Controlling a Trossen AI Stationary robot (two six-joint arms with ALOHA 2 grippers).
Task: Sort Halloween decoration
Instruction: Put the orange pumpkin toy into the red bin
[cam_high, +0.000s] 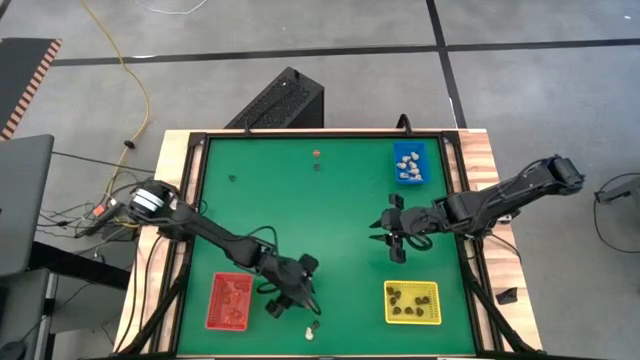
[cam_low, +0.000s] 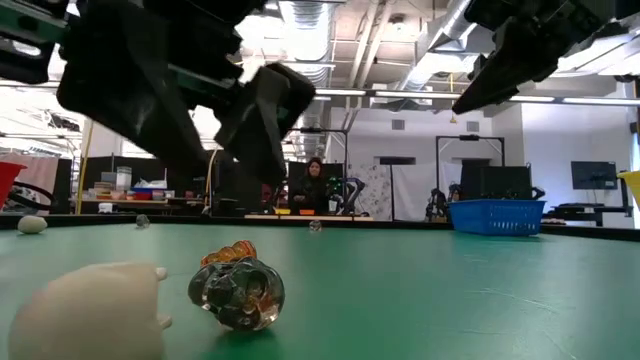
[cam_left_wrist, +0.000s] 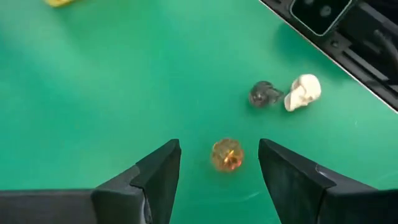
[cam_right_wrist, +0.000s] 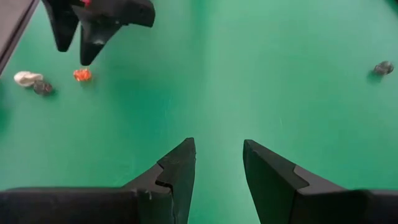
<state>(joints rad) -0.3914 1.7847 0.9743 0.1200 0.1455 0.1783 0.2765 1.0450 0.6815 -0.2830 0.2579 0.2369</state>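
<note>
An orange trinket (cam_left_wrist: 226, 155) lies on the green table near its front edge. My left gripper (cam_left_wrist: 219, 146) is open, with one finger on either side of the trinket and neither touching it. Just beyond lie a dark trinket (cam_left_wrist: 264, 94) and a whitish skull-shaped trinket (cam_left_wrist: 303, 92); the low view shows both of them close up, the dark trinket (cam_low: 238, 292) and the skull (cam_low: 90, 312). My right gripper (cam_high: 388, 240) hovers open over the table's middle right with nothing between its fingers (cam_right_wrist: 180, 165).
Near the front left stands a red tray (cam_high: 213, 318) with reddish pieces. A yellow tray (cam_high: 434, 304) with dark pieces is at the front right, a blue tray (cam_high: 397, 152) with whitish pieces at the far right. Loose trinkets (cam_high: 316, 154) lie near the far edge, another (cam_high: 232, 180) at far left.
</note>
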